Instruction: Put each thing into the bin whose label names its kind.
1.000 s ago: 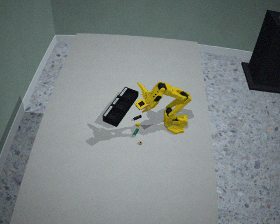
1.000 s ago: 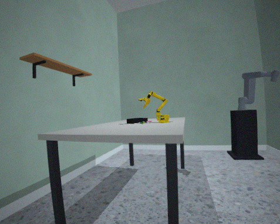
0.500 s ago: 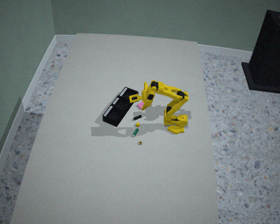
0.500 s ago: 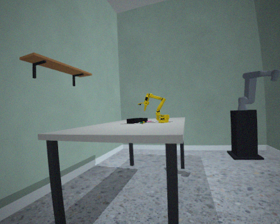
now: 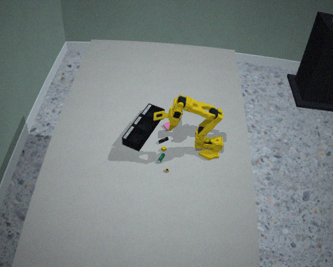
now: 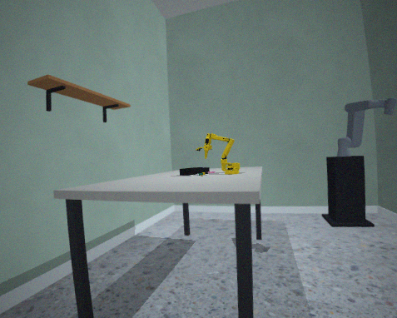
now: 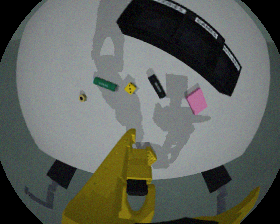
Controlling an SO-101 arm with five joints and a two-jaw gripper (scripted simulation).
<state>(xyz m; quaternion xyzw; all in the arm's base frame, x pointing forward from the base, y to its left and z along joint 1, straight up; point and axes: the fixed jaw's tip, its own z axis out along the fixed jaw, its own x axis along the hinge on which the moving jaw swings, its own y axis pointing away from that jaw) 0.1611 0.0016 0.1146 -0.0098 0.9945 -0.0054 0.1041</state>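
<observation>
Three joined black bins [image 5: 129, 143] [image 6: 190, 171] [image 7: 152, 43] stand in a row with white labels; the middle label seems to read GAMES, the others are blurred. A pink pad [image 5: 166, 126] [image 7: 196, 101], a black stick with a grey end [image 5: 163, 140] [image 7: 157, 86], a yellow die [image 5: 164, 149] [image 7: 130, 88], a green cylinder [image 5: 161, 157] [image 7: 105, 83] and a small brass-coloured piece [image 5: 167, 170] [image 7: 83, 97] lie on the table. My gripper [image 5: 163, 122] [image 6: 201, 153] [image 7: 195, 160] is open and empty, above the table near the pink pad and bins. The bin interiors look dark.
The arm's base [image 5: 209, 148] [image 6: 230, 168] stands on the table [image 5: 128, 217] [image 6: 153, 195], right of the things in the top view. A wall shelf [image 6: 78, 92] hangs at the left in the exterior view. A black pedestal [image 5: 317, 63] [image 6: 345, 189] with a grey arm stands beyond the table.
</observation>
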